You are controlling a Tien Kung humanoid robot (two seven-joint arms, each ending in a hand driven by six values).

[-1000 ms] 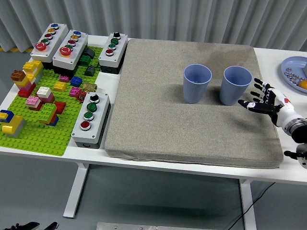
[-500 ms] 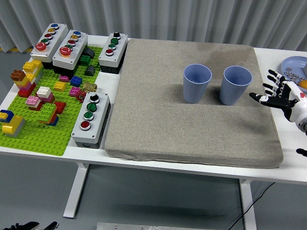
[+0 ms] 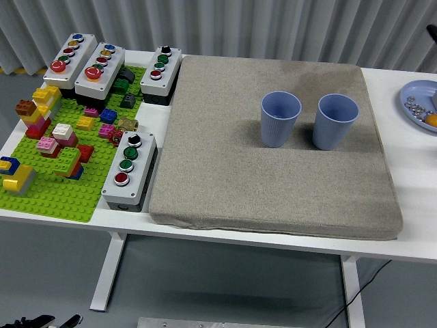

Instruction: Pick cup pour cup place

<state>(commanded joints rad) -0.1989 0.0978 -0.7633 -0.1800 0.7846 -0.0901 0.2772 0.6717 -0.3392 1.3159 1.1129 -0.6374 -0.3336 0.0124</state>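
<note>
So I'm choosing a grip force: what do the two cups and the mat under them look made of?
Both cups look like matte blue plastic, going by the fine vertical ribbing and thin rims, though coated paper is possible. The mat looks like grey-beige woven fabric over soft padding, with rounded, sagging edges.

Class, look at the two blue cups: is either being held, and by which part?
Neither. Both blue cups stand upright on the grey mat, and no hand is touching them.
</note>
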